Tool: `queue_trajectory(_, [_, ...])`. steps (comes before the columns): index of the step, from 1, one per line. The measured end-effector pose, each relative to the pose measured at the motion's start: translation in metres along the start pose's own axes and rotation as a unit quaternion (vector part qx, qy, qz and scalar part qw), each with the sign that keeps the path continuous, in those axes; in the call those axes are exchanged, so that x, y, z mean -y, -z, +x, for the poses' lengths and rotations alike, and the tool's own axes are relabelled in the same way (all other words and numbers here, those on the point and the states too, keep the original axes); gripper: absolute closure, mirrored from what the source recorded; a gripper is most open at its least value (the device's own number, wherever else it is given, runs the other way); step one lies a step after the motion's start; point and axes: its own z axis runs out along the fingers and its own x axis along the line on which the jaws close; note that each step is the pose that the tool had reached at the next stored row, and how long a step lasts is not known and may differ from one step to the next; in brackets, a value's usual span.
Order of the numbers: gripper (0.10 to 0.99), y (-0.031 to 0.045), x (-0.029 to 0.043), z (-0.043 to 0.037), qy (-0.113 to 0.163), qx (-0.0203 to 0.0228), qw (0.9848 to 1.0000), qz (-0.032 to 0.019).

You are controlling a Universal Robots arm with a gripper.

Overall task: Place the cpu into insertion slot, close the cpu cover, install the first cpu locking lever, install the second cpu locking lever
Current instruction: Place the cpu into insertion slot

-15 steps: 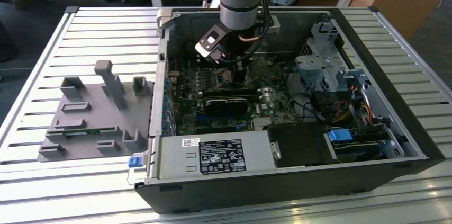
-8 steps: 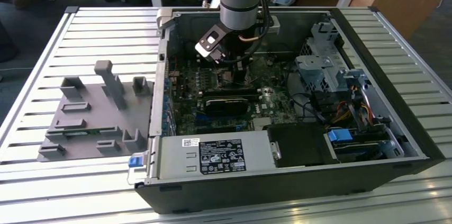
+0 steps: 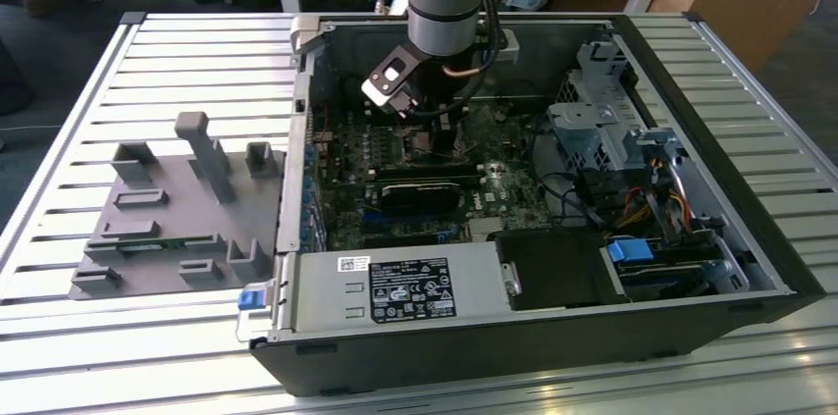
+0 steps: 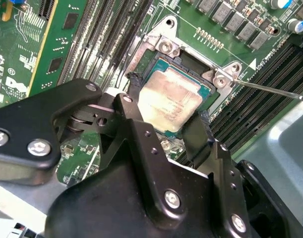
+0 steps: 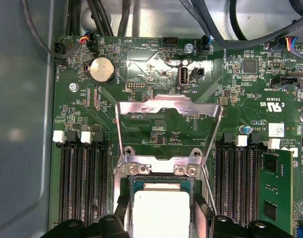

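The cpu (image 4: 168, 99) is a silver-topped square with a green rim, lying level in the insertion slot (image 4: 188, 55) between the memory slots. My gripper (image 4: 166, 111) straddles it, with one black finger (image 4: 134, 101) against each of two opposite edges. In the first wrist view the cpu (image 5: 161, 208) sits between the fingers of the gripper (image 5: 161, 218). The cpu cover (image 5: 168, 103) is swung back open past the socket, and green board shows through its square hole. A thin wire locking lever (image 4: 270, 89) sticks out beside the socket. In the exterior view the gripper (image 3: 439, 140) reaches down into the case.
The open computer case (image 3: 681, 268) lies on a slatted metal table (image 3: 78, 337). A grey fixture plate (image 3: 171, 209) with upright blocks sits at the exterior view's left. Long memory slots (image 5: 82, 183) flank the socket. Drive cages and cables (image 3: 629, 160) fill the case's right.
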Motion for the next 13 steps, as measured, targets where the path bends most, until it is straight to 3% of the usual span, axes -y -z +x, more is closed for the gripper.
queue_trajectory(13, [0.475, 0.0073, -0.0002, 0.0, 0.0, 0.0001, 1.0, 0.0])
